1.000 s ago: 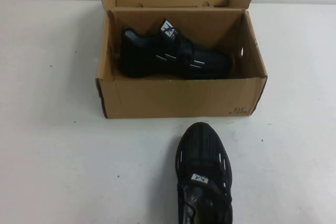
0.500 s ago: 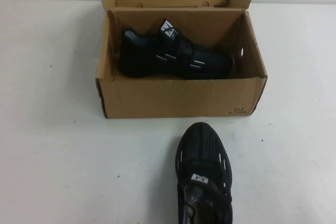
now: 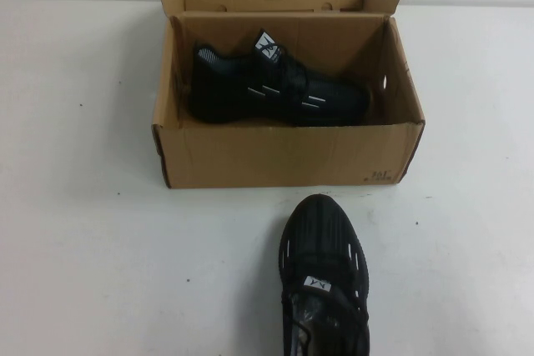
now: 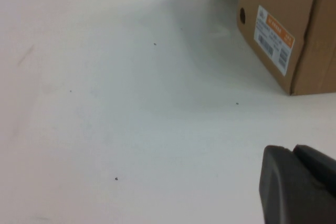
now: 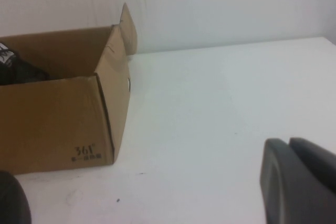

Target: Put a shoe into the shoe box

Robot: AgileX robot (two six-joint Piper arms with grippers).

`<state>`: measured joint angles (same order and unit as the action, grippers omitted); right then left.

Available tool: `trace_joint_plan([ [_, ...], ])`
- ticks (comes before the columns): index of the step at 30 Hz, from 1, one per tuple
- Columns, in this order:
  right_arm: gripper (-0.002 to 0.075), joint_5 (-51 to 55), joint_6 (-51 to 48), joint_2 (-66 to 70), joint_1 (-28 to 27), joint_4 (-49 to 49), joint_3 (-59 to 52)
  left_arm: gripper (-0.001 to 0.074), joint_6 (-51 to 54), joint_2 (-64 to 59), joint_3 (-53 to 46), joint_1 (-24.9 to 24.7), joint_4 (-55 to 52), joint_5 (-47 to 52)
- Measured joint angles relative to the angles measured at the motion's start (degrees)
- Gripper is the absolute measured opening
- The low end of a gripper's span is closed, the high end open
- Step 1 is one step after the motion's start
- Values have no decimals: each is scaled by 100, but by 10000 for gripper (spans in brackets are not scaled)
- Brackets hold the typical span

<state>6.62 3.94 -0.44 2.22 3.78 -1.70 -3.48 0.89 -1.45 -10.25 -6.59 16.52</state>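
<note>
Neither shoe moves: one shoe (image 3: 275,89) lies in the shoe box (image 3: 284,156); we lift left pincer (image 4: 294,182) and right pincer (image 5: 294,182) nearby, closed, empty.

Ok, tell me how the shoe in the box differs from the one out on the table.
The shoe in the shoe box lies crosswise, leaning against the back wall of the shoe box, its side dashes showing; the shoe on the table sits upright on its sole, toe pointing at the box, seen from above and cut off by the picture's edge. Both are black knit with white tongue tags.
</note>
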Motion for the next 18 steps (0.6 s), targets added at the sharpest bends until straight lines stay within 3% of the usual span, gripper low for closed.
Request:
trace_joint_plan([
  [14, -17, -247, 0, 0, 0, 0, 0, -2, 0, 0, 0, 0, 0, -648],
  [18, -17, -662, 0, 0, 0, 0, 0, -2, 0, 0, 0, 0, 0, -1219],
])
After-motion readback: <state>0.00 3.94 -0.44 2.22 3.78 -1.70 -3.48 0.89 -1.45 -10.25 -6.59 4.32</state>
